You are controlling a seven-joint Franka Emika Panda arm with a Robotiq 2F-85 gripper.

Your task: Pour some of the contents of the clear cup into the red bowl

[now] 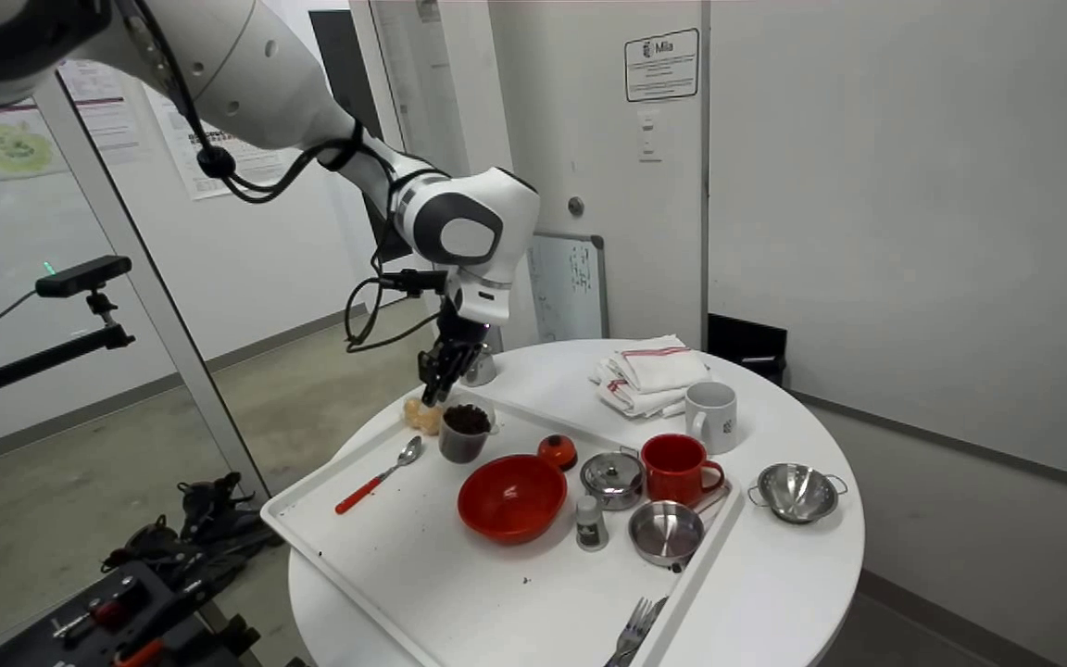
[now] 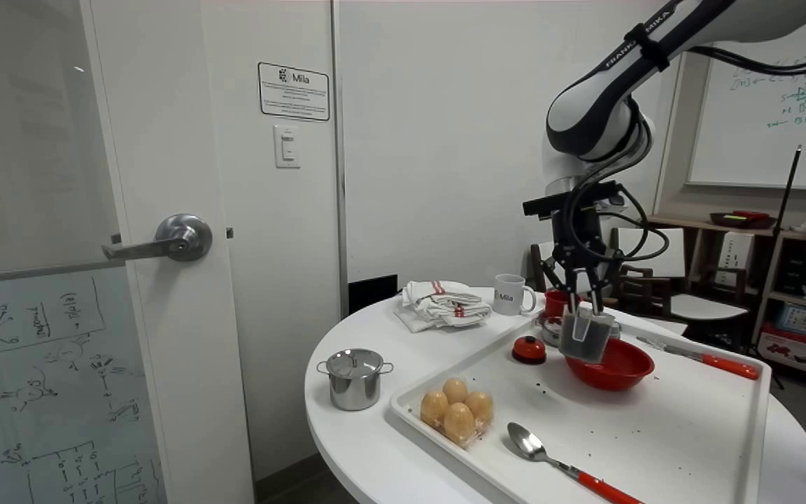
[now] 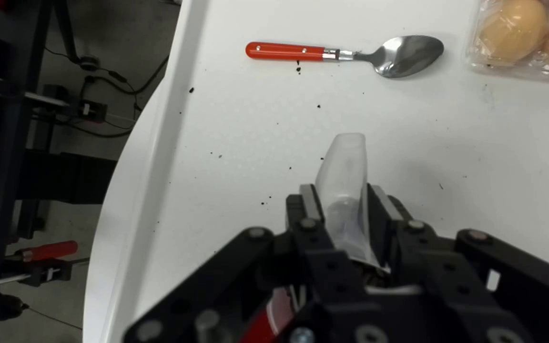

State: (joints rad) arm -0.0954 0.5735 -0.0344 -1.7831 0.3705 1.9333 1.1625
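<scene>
The clear cup [image 1: 460,448] holds dark loose contents [image 1: 467,420]. My gripper [image 1: 436,394] is shut on its handle, and the cup hangs roughly upright above the tray. In an exterior view the cup [image 2: 584,341] overlaps the near-left rim of the red bowl [image 2: 620,374], between the gripper's fingertips [image 2: 584,309]. In the wrist view the clear handle [image 3: 345,159] lies between the finger pads [image 3: 342,200]. The red bowl [image 1: 512,523] sits on the tray beside the cup; its inside looks bare. Most of the cup's body is hidden behind the gripper in the wrist view.
The white tray [image 1: 348,576] holds a spoon [image 2: 525,442], packed eggs [image 2: 459,420], a small red-orange item [image 1: 557,451], a shaker [image 1: 591,524], metal dishes [image 1: 666,533], a red mug [image 1: 677,471] and cutlery [image 1: 631,635]. Towels [image 1: 654,371] and a white mug [image 1: 711,417] stand behind.
</scene>
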